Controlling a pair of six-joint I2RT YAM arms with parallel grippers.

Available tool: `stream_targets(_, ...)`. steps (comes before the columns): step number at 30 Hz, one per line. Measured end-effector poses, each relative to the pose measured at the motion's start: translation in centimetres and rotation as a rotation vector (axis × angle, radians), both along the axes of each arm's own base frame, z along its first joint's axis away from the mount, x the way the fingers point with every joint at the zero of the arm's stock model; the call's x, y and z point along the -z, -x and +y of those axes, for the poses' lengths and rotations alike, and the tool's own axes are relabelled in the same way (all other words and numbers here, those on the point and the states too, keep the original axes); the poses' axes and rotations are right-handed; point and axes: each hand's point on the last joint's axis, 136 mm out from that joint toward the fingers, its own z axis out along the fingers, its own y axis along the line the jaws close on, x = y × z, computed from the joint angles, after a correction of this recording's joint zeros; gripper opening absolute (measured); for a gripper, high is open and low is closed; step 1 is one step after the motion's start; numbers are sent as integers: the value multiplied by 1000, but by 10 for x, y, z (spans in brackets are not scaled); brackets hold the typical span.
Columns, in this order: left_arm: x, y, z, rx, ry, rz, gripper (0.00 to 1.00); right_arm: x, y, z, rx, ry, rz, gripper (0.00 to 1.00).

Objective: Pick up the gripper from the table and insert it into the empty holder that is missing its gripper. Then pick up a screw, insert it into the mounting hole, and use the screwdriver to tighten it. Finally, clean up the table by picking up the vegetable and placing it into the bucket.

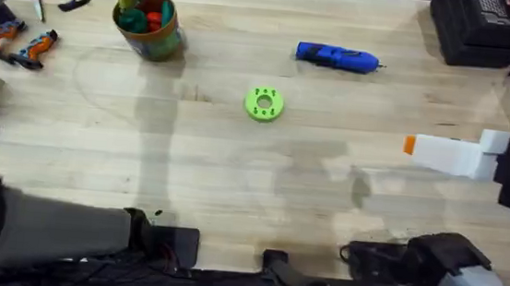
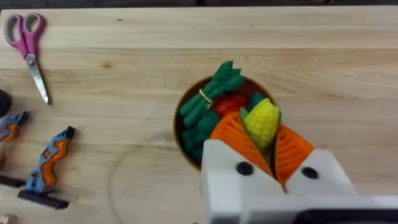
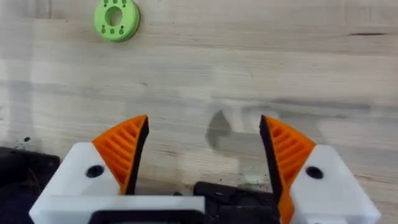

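Cleanup step judged in hand; the vegetable, yellow with a green side, is clenched between the orange pads of the left gripper, held directly over the bucket left of centre near the far edge of the table; red and green toy vegetables already lie inside; next move judged to call for opening the jaws so the piece drops within the rim; right gripper is held released, empty, above bare wood at the right; screwdriver lies far, right of centre; green ring near the middle.
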Motion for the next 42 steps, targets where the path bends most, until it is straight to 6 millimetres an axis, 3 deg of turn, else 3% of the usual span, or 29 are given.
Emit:
stream_targets(6,32,-36,5,-25,27,-23,23,0,0,0,0,0,0,994)
stream_targets(12,66,-41,6,-64,76,38,43,0,0,0,0,0,0,994)
stream_targets(14,70,-39,6,-70,86,54,275,0,0,0,0,0,-1,994)
stream_targets(18,71,-38,6,-77,93,58,904,0,0,0,0,0,-1,994)
stream_targets(20,74,-35,5,-82,100,74,991,0,0,0,0,0,-1,994)
stream_targets(23,77,-27,1,-72,115,110,999,0,0,0,0,0,-1,994)
stream_targets(26,51,1,-9,-51,141,138,996,0,0,0,0,0,-1,994)
stream_targets(30,-1,45,-17,-41,146,111,995,0,0,0,0,0,-1,994)
stream_targets(36,-74,137,-33,-29,141,28,995,0,0,0,0,0,-1,994)
stream_targets(42,-103,210,-44,-24,134,-33,996,0,0,0,0,0,-1,993)
